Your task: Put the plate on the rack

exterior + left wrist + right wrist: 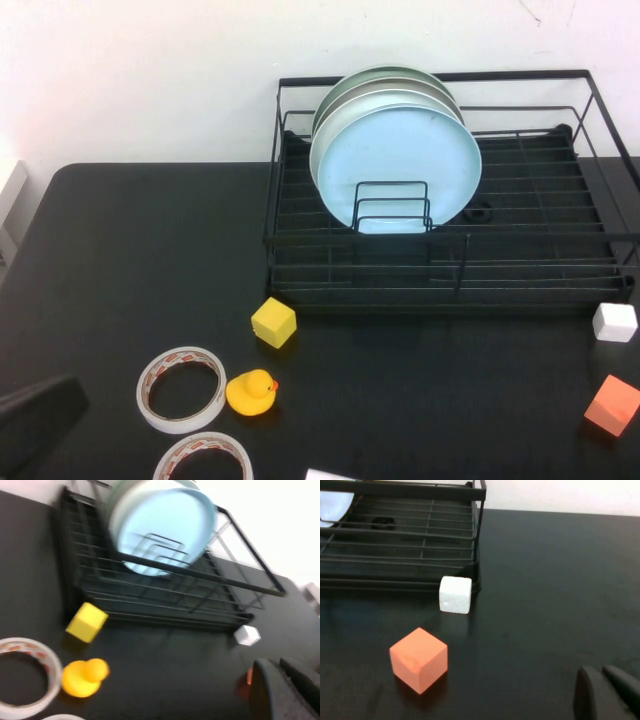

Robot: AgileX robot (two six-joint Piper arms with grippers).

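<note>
The counter (120, 260) carries the rack (450, 275) at the far right. The blue plate (400, 165) stands upright in its left part, front of a plate stack, behind wire loops. The left hand (280, 690) is high at the near left, fingers together; the right hand (605, 692) hovers near right, fingers together, beside an orange cube (418, 659)

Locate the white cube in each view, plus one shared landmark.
High view: white cube at the right edge, beside the rack's front right corner.
Left wrist view: white cube lower right, just off that rack corner.
Right wrist view: white cube centre-left, against the rack.
Shared landmark: orange cube nearby.
</note>
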